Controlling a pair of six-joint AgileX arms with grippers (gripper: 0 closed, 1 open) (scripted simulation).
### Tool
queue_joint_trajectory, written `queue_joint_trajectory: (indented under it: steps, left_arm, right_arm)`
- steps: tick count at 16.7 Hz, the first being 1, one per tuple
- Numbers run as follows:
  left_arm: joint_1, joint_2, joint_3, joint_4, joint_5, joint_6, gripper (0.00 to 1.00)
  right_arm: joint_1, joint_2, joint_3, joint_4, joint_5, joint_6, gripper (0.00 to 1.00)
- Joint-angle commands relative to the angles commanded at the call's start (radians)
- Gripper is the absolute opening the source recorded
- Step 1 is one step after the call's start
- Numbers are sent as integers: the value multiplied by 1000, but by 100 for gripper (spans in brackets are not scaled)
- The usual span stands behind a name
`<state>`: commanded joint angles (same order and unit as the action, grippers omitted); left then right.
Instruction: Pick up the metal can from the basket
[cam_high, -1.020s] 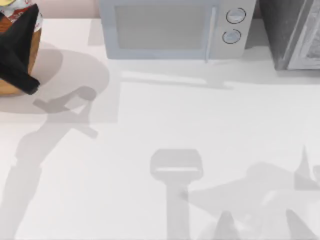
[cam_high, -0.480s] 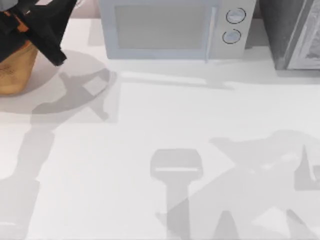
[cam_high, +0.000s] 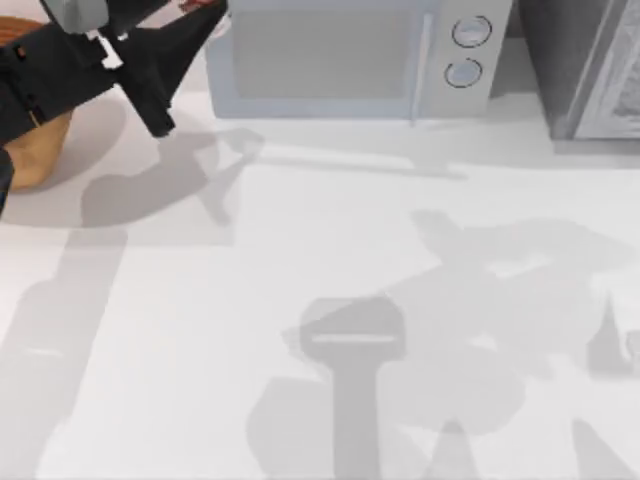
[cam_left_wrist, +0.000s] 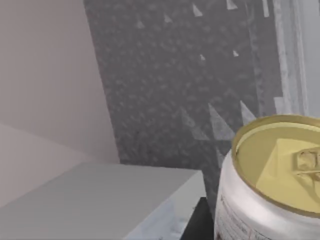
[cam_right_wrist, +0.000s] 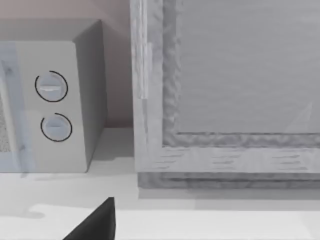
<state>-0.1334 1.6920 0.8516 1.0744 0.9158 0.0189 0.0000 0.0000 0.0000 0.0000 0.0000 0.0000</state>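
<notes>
Left pincer (cam_high: 190, 45) up at far-left of white worktop (cam_high: 320, 300), beside pale grey microwave w/ two round dials (cam_high: 350, 55), clamped on small whitish metal can w/ dull gold top (cam_left_wrist: 272, 185). Can is clear of round orange-brown basket (cam_high: 35, 150). Right pincer: can't tell.

Left arm body: matte black, angular housing, blocky faceted segments.
Left arm top: a light grey block sits on the black housing, with a small white patch beside it.
Left arm markings: small orange spots on the black casing.
Left gripper (cam_high: 190, 40): black fingers, long and tapering to narrow tips.
Right arm: one black wedge-shaped finger tip (cam_right_wrist: 95, 222), flat matte finish, no markings visible.
Cables, screws: none discernible.
</notes>
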Motion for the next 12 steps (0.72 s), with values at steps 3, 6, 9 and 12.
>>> queue_joint_trajectory:
  steps: [3, 6, 9, 12]
  left_arm:
    - [-11, 125, 49, 57, 67, 4, 0]
    - [-25, 248, 95, 109, 135, 7, 0]
    - [-39, 368, 141, 158, 203, 13, 0]
    - [-52, 487, 183, 202, 269, 18, 0]
  right_arm:
    - [0, 0, 0, 0, 0, 0, 100]
    - [0, 0, 0, 0, 0, 0, 100]
    - [0, 0, 0, 0, 0, 0, 100]
    - [0, 0, 0, 0, 0, 0, 100]
